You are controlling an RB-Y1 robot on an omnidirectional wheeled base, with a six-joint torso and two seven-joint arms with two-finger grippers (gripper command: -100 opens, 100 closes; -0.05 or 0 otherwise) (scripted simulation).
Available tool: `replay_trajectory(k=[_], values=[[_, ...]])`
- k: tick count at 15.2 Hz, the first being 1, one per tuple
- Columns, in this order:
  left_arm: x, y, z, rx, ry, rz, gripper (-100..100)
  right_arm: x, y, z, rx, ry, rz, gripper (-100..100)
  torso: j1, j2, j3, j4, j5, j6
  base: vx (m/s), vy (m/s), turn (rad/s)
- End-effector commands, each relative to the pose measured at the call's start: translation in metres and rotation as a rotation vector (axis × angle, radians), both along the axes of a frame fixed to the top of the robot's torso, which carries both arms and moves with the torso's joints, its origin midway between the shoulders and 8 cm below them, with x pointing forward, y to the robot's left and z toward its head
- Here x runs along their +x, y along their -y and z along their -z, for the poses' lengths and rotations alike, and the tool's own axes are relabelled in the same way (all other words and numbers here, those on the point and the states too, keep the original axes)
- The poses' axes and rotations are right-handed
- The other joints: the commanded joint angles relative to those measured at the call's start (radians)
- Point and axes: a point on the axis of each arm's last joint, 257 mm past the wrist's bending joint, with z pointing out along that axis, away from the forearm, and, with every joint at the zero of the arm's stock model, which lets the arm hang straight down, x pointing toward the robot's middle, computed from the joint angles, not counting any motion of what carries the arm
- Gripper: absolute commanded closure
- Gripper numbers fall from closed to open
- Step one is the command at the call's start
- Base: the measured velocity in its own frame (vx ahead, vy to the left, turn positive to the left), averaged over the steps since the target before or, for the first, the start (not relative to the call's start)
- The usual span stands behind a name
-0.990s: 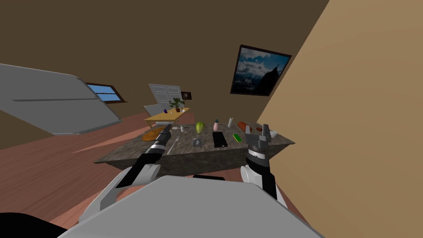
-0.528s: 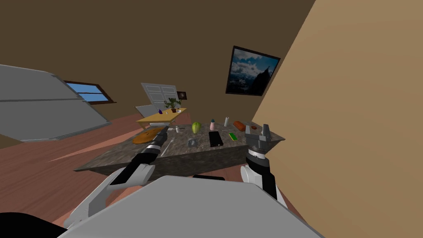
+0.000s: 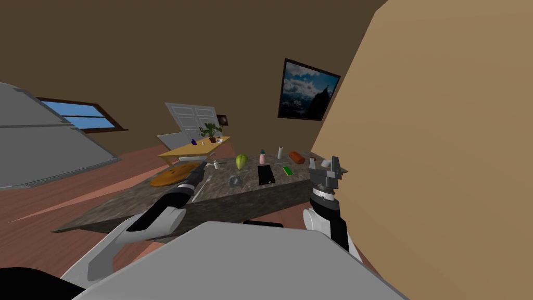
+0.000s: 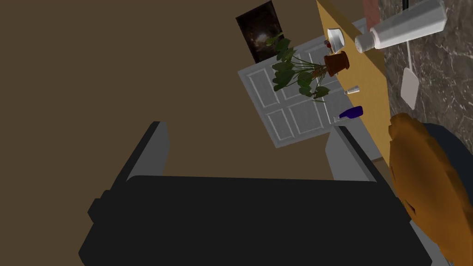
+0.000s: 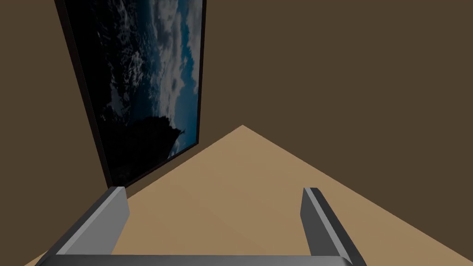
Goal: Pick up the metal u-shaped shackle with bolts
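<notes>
Brown walls and a reddish wooden floor (image 3: 62, 208) surround a dark marbled table (image 3: 130, 200) that stands just ahead. Near its front edge lies the grey shackle (image 3: 235, 181), a small lump just left of a flat black slab (image 3: 266, 175), with a green fruit (image 3: 240, 161) close behind it. Farther right are a small green block (image 3: 288, 171), a pink bottle (image 3: 262, 157), a white bottle (image 3: 280, 152) and a reddish-orange block (image 3: 296, 157). A flat orange-brown thing (image 3: 169, 176) lies toward the table's left side.

The left arm (image 3: 174, 198) reaches out over the table. The left jaws stand released and grasp nothing. They are beside the orange-brown thing, left of the shackle and apart from it. In the left wrist view that orange-brown thing sits close by one finger (image 4: 346, 154). Past it lie a pale flat-ended utensil (image 4: 409, 85) and a small white container (image 4: 402, 25) on the marbled top. Beyond those are a yellow side table (image 4: 365, 69) bearing a potted plant (image 4: 305, 71) and a white door (image 4: 288, 108).

The right arm (image 3: 325, 203) is raised at the table's right end, near a tan wall (image 3: 442, 156). The right jaws are likewise released and empty, well apart from the shackle.
</notes>
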Motion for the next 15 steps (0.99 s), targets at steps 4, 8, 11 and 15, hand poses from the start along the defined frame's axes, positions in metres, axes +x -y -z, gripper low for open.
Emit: replay_trajectory(k=[4, 8, 11, 15], values=[[-0.013, -0.035, 0.02, -0.028, -0.093, -0.077, -100, 0.0, 0.0, 0.0, 0.0, 0.0, 0.0, 0, 0.001, 0.001, 0.001, 0.0, 0.0, -0.001, -0.006, -0.056, -0.085], [-0.025, -0.06, 0.037, -0.055, -0.169, -0.137, -100, 0.0, 0.0, 0.0, 0.0, 0.0, 0.0, 0, -0.001, 0.0, 0.0, 0.0, 0.0, 0.0, 0.009, -0.08, -0.133], [-0.036, -0.08, 0.045, -0.075, -0.214, -0.185, -100, 0.0, 0.0, 0.0, 0.0, 0.0, 0.0, 0, -0.001, 0.0, 0.0, 0.0, 0.0, 0.0, 0.016, -0.078, -0.121], [-0.051, -0.102, 0.056, -0.101, -0.27, -0.24, -100, 0.0, 0.0, 0.0, 0.0, 0.0, 0.0, 0, 0.001, 0.0, 0.0, 0.0, 0.0, 0.0, 0.012, -0.054, -0.086]])
